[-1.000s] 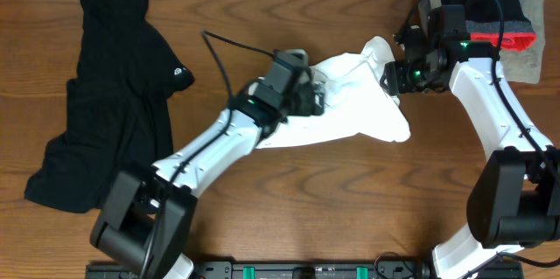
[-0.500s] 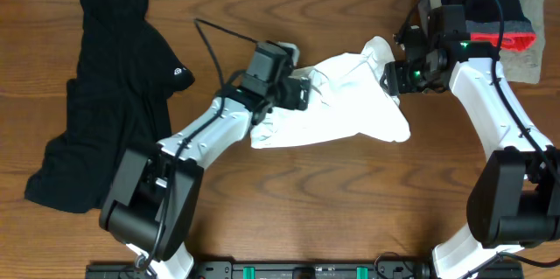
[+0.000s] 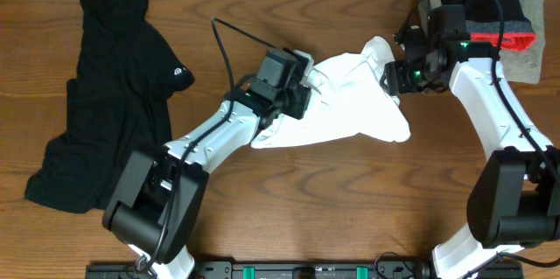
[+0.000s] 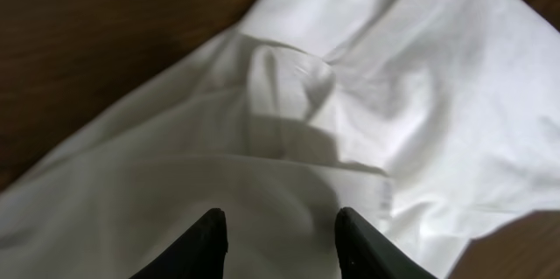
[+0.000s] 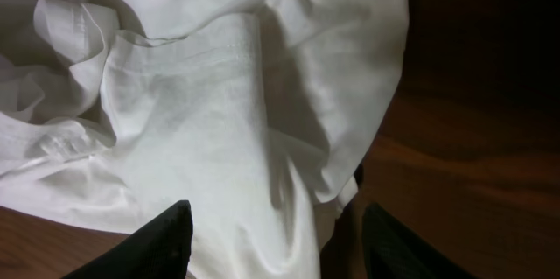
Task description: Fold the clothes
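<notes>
Overhead, you can see the white T-shirt (image 3: 350, 108) lying crumpled near the middle of the wooden table (image 3: 289, 200), with the black hooded garment (image 3: 105, 113) spread out well apart at the far left. Your left gripper (image 4: 280, 226) is hovering above the shirt's left end. Its fingers show a gap with white cloth across it, and they do not pinch any fabric. Your right gripper (image 5: 276, 235) sits at the shirt's right upper edge with its fingers spread wide. A fold of cloth lies between them, and bare table shows beside one finger. A pile of folded clothes (image 3: 516, 17) rests in the top right corner.
</notes>
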### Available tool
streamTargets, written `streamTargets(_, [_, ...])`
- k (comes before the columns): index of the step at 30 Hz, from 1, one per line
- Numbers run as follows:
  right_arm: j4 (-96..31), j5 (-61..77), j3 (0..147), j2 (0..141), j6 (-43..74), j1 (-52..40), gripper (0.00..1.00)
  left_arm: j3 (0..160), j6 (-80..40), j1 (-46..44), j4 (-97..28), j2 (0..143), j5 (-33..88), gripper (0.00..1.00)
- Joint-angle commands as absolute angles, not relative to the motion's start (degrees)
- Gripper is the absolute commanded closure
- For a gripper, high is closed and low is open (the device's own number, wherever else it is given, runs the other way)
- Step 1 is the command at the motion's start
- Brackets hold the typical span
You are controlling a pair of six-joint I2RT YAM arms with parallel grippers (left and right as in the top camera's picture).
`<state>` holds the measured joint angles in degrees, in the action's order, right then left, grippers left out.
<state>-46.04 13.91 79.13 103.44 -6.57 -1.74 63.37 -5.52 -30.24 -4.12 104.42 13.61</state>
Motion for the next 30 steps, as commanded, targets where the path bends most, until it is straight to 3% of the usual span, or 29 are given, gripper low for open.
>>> streamTargets(1, [-46.09, 13.98, 80.14, 102.35, -7.38, -1.56, 0.4, 64.73, -4.71, -32.27, -4.25, 104.49, 14.11, 0.59])
streamTargets(12, [-46.5, 13.98, 80.14, 102.35, -7.38, -1.56, 0.41, 64.69, -4.73, -32.97, -5.48, 105.19, 13.91, 0.59])
streamTargets(15, [-46.52, 13.98, 80.14, 102.35, -7.38, -1.56, 0.41, 64.69, -5.17, -33.06, -5.45, 106.39, 14.11, 0.7])
streamTargets(17, [-46.52, 13.98, 80.14, 102.35, -7.38, -1.56, 0.41, 64.69, -5.17, -33.23, -5.28, 106.85, 14.17, 0.86])
streamTargets(19, [-46.5, 13.98, 80.14, 102.35, -7.38, -1.56, 0.4, 64.73, -5.34, -33.47, -4.93, 106.8, 14.15, 0.94])
streamTargets(30, [-46.5, 13.96, 80.14, 102.35, -7.38, -1.56, 0.4, 65.45, -11.03, -36.58, -4.99, 104.14, 19.66, 0.94])
